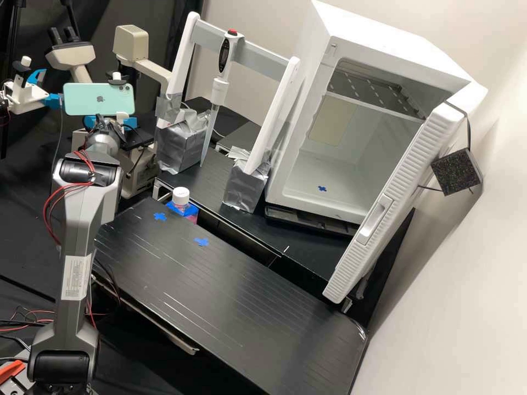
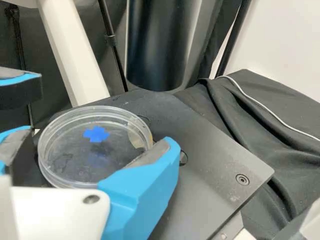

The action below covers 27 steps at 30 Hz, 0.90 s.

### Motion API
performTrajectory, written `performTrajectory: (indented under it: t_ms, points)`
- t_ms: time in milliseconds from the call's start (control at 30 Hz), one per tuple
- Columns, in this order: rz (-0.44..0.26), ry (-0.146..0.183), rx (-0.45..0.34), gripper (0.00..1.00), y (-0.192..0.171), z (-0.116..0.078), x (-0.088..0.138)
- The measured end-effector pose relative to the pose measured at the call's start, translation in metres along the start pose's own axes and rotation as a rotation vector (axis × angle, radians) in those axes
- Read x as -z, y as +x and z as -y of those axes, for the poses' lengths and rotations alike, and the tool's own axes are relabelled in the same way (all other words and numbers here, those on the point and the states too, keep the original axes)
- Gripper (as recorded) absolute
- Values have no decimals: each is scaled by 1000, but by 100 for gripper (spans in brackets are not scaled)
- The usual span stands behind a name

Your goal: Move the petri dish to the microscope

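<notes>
The petri dish [image 2: 95,150] is at the microscope [image 1: 132,43], over its dark plate [image 2: 220,165], with a blue cross mark [image 2: 96,134] visible through the clear plastic. The gripper [image 2: 100,137] has its jaws about as wide as the dish and closed on opposite sides of its rim, a hold that seems chosen to keep the dish level and its underside free for setting down. Whether the base already touches the plate I cannot tell. The mark looks like the intended spot, so a small lowering or simple release is probably what is called for.

Beyond the dish, bare plate runs out to a corner, with black cloth [image 2: 260,130] past it. A black cylinder [image 2: 160,45] hangs close by over the plate and could be knocked by a careless lift. In the scene, the arm [image 1: 77,219] stands at the left. The counter [image 1: 219,285] offers open room to back off over, though a capped bottle [image 1: 181,196] stands by its far edge.
</notes>
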Motion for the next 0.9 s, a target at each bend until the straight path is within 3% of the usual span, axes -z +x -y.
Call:
performTrajectory:
  t_ms: [333,567,767,900]
  points:
    - [2,9,13,100,-21,1,-7]
    - [-89,35,-38,100,-68,-13,-7]
    - [-153,50,-53,100,-118,-7,-12]
    - [-173,121,-94,100,-152,-2,-28]
